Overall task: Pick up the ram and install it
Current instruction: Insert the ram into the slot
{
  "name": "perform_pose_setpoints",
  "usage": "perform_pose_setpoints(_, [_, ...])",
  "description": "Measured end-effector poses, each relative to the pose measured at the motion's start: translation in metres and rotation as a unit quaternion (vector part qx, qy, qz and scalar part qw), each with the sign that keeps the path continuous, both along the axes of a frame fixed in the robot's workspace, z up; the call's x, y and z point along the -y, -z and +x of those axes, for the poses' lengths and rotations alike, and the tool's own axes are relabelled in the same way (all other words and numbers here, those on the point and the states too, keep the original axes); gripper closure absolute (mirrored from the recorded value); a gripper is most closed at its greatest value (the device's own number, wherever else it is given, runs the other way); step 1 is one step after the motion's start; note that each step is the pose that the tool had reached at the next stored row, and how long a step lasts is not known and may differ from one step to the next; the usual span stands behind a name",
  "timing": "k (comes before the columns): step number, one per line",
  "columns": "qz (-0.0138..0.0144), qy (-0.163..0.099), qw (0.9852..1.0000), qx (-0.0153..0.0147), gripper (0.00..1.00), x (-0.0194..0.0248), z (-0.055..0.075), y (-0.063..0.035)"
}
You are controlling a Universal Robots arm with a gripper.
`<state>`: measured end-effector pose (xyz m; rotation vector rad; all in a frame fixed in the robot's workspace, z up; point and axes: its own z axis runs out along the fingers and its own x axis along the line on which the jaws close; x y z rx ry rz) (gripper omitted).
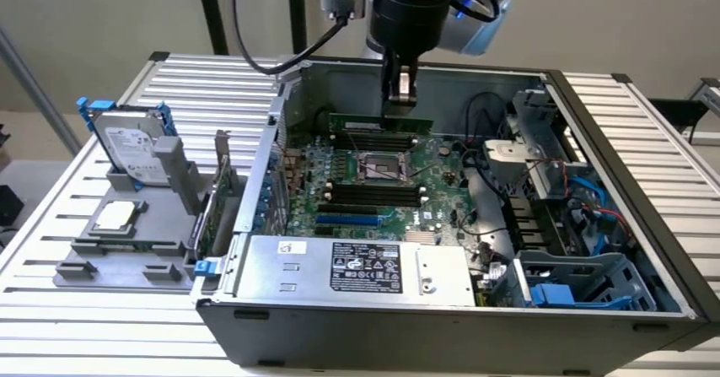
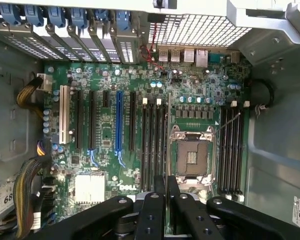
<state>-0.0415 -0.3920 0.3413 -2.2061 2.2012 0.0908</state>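
Observation:
The ram point(image 1: 380, 125), a thin green stick, hangs level inside the open computer case, just above the motherboard point(image 1: 372, 183) and behind the empty processor socket point(image 1: 383, 168). My gripper point(image 1: 399, 100) comes straight down from above and is shut on the stick's top edge. In the wrist view the ram point(image 2: 167, 150) appears edge-on as a narrow line running out from between the black fingers point(image 2: 155, 210). It lies between the socket point(image 2: 192, 155) and a bank of black memory slots point(image 2: 152, 145). A second bank of slots point(image 2: 231, 150) sits on the socket's other side.
The case walls point(image 1: 585, 124) enclose the board. A silver power supply point(image 1: 360, 267) sits at the case's front, with cables and a drive cage point(image 1: 562, 191) on the exterior view's right. Outside, a grey fixture point(image 1: 124, 242) carries a blue-railed hard drive point(image 1: 126, 145) and a silver processor chip point(image 1: 116, 216).

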Motion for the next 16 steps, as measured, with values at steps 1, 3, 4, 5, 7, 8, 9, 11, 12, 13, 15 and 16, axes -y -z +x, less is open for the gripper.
perform_pose_setpoints(1, [-0.0001,0.0,1.0,0.0,0.86,0.0,0.0,0.002])
perform_pose_setpoints(3, [-0.0001,0.0,1.0,0.0,0.86,0.0001,0.001,0.0055])
perform_pose_setpoints(4, [-0.0002,0.0,1.0,0.0,0.86,0.0003,0.001,0.0074])
perform_pose_setpoints(5, [-0.0001,0.0,1.0,0.0,0.86,0.0007,0.001,0.0093])
perform_pose_setpoints(7, [-0.0001,0.0,1.0,-0.0001,0.86,0.0022,0.002,0.0129])
perform_pose_setpoints(8, [-0.0001,0.0,1.0,-0.0001,0.86,0.0032,0.002,0.0147])
perform_pose_setpoints(9, [-0.0002,0.0,1.0,-0.0002,0.86,0.0046,0.002,0.0164])
perform_pose_setpoints(11, [-0.0002,0.0,1.0,-0.0001,0.86,0.008,0.002,0.02])
perform_pose_setpoints(12, [-0.0001,-0.001,1.0,-0.0001,0.86,0.0097,0.002,0.022])
perform_pose_setpoints(13, [-0.0001,-0.001,1.0,-0.0001,0.86,0.0112,0.002,0.0237])
perform_pose_setpoints(15, [-0.0001,-0.001,1.0,-0.0001,0.86,0.0137,0.002,0.0274])
perform_pose_setpoints(16, [-0.0001,-0.001,1.0,-0.0001,0.86,0.0141,0.001,0.0292])
